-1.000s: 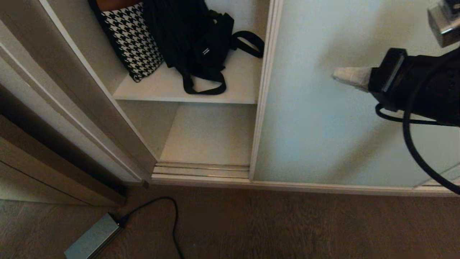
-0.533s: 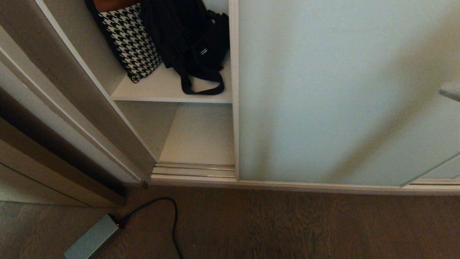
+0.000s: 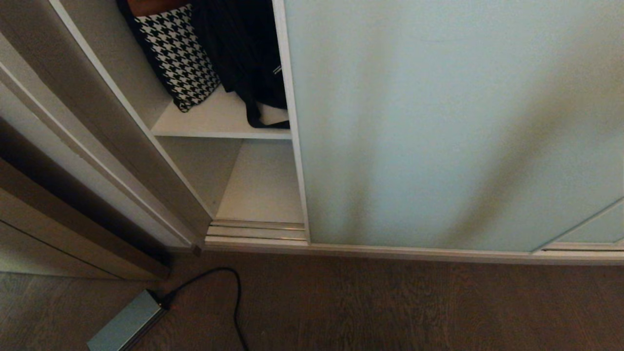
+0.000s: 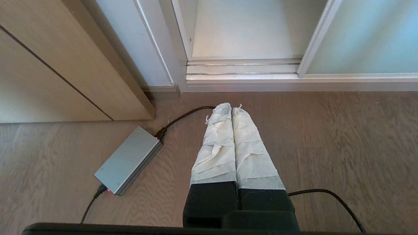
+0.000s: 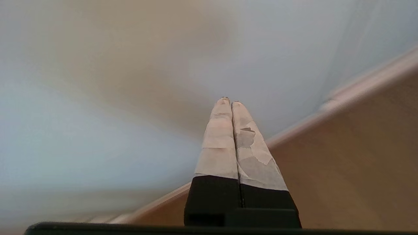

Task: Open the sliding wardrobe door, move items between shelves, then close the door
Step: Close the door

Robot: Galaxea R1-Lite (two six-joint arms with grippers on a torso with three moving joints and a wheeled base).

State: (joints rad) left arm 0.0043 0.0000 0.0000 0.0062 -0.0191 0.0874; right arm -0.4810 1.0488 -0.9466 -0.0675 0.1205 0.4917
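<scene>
Right gripper (image 5: 228, 101), fingers pressed together, angled toward the sliding wardrobe door (image 3: 438, 122). Left gripper (image 4: 231, 107) likewise pressed together, above the floor. Door hides the right part of the black bag (image 3: 243, 53) on the shelf (image 3: 214, 122).

The sliding wardrobe door (image 3: 438, 122) hid the right part of the black bag (image 3: 243, 53), leaving only its left part and a strap loop showing. The houndstooth item (image 3: 178, 53) was cut off by the head view's top edge. The right wrist view was blurred.
</scene>
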